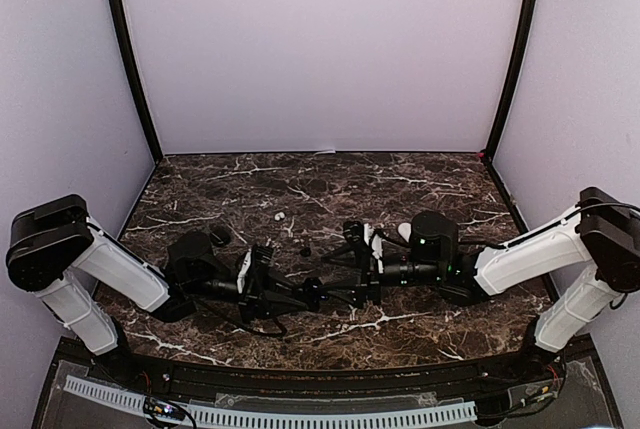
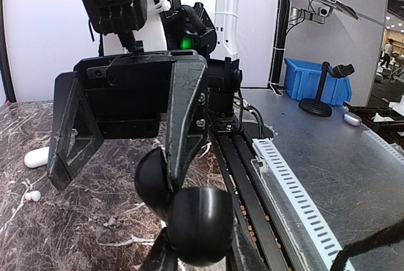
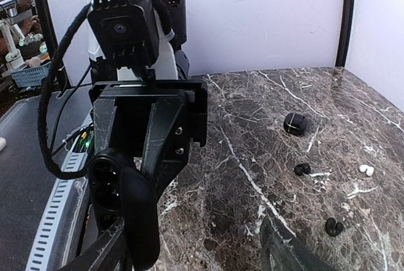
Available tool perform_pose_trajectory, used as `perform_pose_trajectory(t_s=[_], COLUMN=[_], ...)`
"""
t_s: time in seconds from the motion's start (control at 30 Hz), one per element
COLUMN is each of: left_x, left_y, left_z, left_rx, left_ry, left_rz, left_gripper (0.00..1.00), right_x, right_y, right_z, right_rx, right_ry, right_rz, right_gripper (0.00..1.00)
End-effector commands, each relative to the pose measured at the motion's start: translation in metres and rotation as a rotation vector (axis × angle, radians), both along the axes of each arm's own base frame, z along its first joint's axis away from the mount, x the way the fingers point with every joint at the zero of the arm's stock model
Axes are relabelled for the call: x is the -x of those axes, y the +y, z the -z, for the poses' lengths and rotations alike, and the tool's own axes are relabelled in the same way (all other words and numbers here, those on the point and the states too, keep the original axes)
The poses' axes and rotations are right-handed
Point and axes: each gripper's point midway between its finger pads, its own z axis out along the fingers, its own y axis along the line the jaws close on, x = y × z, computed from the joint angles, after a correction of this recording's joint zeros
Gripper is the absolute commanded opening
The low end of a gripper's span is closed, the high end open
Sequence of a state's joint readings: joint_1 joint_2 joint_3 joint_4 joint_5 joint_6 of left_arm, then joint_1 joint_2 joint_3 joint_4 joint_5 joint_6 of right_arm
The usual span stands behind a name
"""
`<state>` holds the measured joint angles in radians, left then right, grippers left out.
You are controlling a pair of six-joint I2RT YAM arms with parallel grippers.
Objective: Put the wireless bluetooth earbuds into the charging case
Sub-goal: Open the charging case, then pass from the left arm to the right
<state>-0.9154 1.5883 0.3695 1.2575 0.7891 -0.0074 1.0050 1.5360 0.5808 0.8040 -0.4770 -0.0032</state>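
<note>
A black charging case hangs open, its lid swung to the left. My left gripper is shut on it at table centre. In the right wrist view the case's two empty sockets face me. My right gripper is open, facing the left one, and one of its fingers sits between the case's two halves. Two black earbuds and a white earbud lie loose on the marble. Another white earbud lies near a white case.
A second black case, closed, sits further back on the marble table, to the left in the top view. The white case lies by the right arm. A cable rail runs along the near edge.
</note>
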Motion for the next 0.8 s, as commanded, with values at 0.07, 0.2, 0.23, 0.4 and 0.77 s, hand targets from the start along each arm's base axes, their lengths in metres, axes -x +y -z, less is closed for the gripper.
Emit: perform_pose_trajectory(t_s=[0.07,0.2,0.23,0.4,0.77], left_x=[0.002,-0.005,-0.006,-0.006,-0.010], left_y=[0.002,0.002,0.002,0.002,0.002], left_z=[-0.009,-0.008,-0.008,-0.008,-0.005], left_rx=[0.033,0.025,0.026,0.029,0.018], left_ry=[-0.032,-0.036,-0.039,-0.043,-0.038], left_rz=[-0.009,-0.056,-0.059,-0.061,-0.087], left_gripper=[0.27,0.27,0.27,0.27,0.34], right_x=[0.000,0.009,0.010,0.015,0.020], right_y=[-0.002,-0.001,0.001,0.008,0.010], right_z=[0.000,0.001,0.002,0.008,0.001], right_rx=[0.010,0.018,0.024,0.039,0.031], right_ry=[0.005,0.029,0.040,0.079,0.094], right_rz=[-0.007,-0.063,-0.074,-0.119,-0.155], right_gripper=[0.65,0.60,0.57,0.41,0.11])
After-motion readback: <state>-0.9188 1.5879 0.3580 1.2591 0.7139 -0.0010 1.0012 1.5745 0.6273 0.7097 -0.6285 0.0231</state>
